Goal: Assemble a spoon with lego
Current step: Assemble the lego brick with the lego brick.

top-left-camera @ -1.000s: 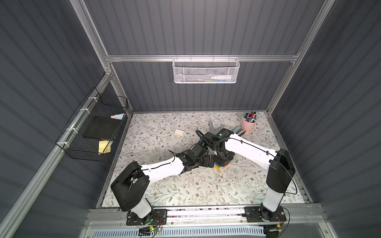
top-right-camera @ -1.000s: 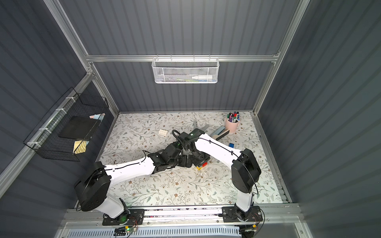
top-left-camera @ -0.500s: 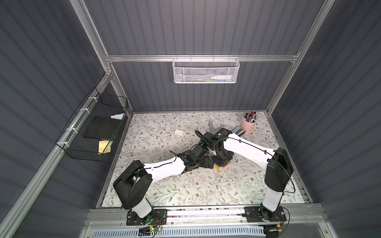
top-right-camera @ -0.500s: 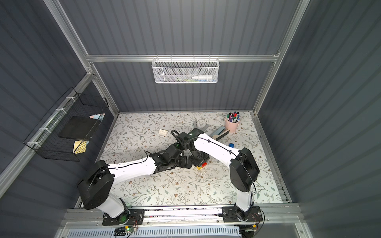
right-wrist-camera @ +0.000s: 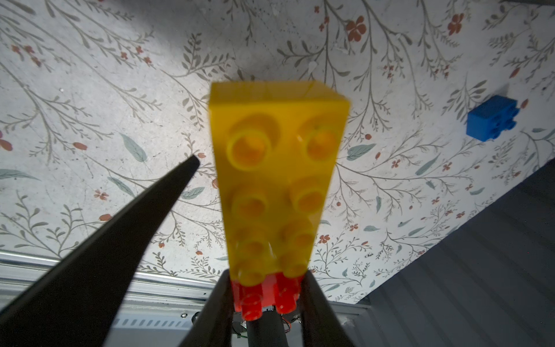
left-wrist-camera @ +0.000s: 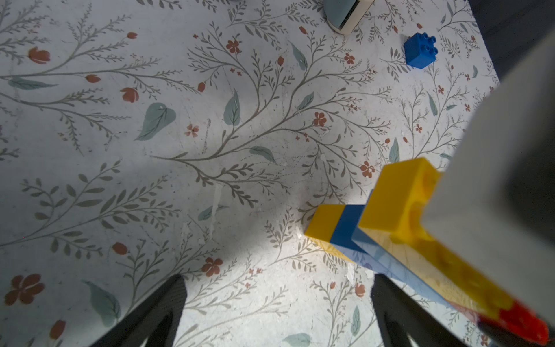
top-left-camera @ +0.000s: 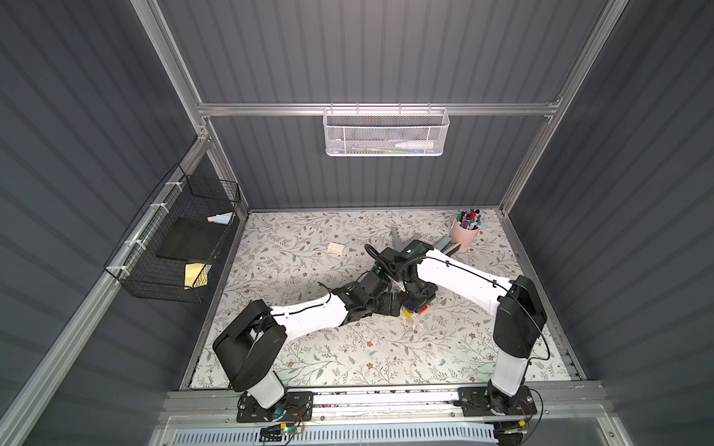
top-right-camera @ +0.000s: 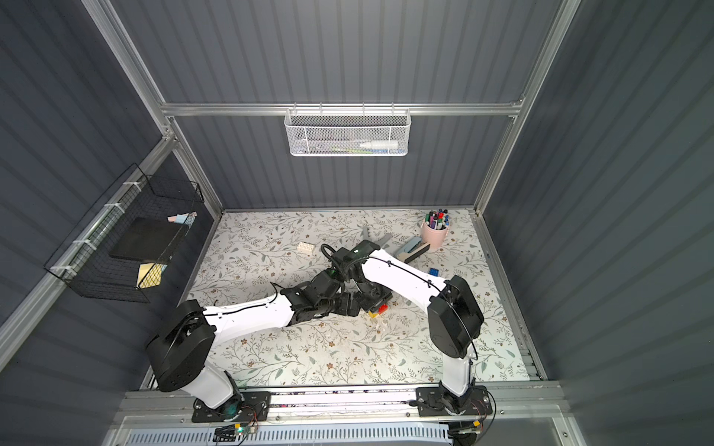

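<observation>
The spoon (right-wrist-camera: 276,168) is a stack of yellow, blue and red lego. My right gripper (right-wrist-camera: 267,288) is shut on its red end, with the yellow bricks sticking out ahead of the jaws. In the left wrist view the spoon (left-wrist-camera: 399,204) slants down towards the mat beside my left gripper (left-wrist-camera: 277,300), which is open with only mat between its fingers. In both top views the two grippers meet mid-table, left gripper (top-left-camera: 390,305) beside the spoon (top-left-camera: 415,309). A loose blue brick (right-wrist-camera: 492,118) and a white brick (top-left-camera: 336,248) lie apart.
A pink pen cup (top-left-camera: 465,235) stands at the back right, with a grey V-shaped piece (top-right-camera: 373,235) and a flat grey-and-black tool (top-right-camera: 411,249) near it. A wire basket (top-left-camera: 174,247) hangs on the left wall. A metal rail (top-left-camera: 386,397) runs along the front edge.
The left arm has shifted slightly, its gripper staying open beside the spoon. The right gripper keeps its hold and has barely moved.
</observation>
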